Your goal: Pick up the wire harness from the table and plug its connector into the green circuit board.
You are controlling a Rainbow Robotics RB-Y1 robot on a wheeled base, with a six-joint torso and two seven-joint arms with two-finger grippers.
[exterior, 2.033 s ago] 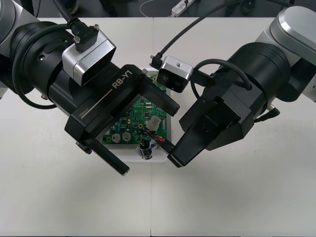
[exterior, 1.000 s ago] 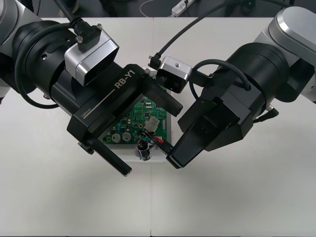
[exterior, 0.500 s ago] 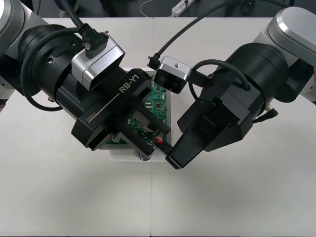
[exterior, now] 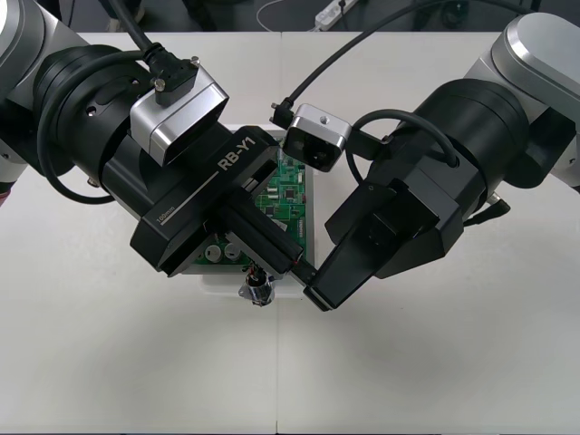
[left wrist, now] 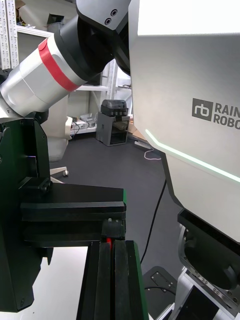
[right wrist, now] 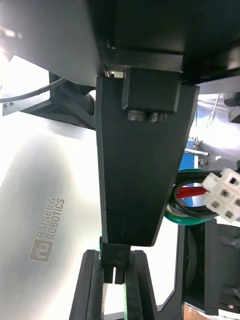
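Scene: two robot arms meet tip to tip above the near edge of a green circuit board (exterior: 288, 195), which sits on a white base (exterior: 222, 281) in the middle of a light table (exterior: 136, 362).
Left gripper: the left gripper (exterior: 292, 261) reaches in over the board. Its fingers (left wrist: 112, 280) are pressed narrow, with a sliver of red wire (left wrist: 107, 241) pinched at their tips.
Right gripper: the right gripper (exterior: 314, 288) points in from the other side and touches the left one's tips. Its fingers (right wrist: 92, 285) are also drawn close together. A small black piece (right wrist: 114, 257) is nipped between them, and it looks like the plug.
Harness: the wire harness (right wrist: 190, 212) is off the table and held between the two grippers. Its green, red and black wires loop beside a white connector (right wrist: 222, 192), and its round metal socket (exterior: 256, 291) hangs just past the near rim of the base.
Done: the pick-up appears complete, and the harness has been carried to the board.
Left to do: by the look of it, the plug has yet to be lined up and pressed home.
Unclear: the grippers hide the spot where plug and board would meet, so nothing confirms that the plug is seated.
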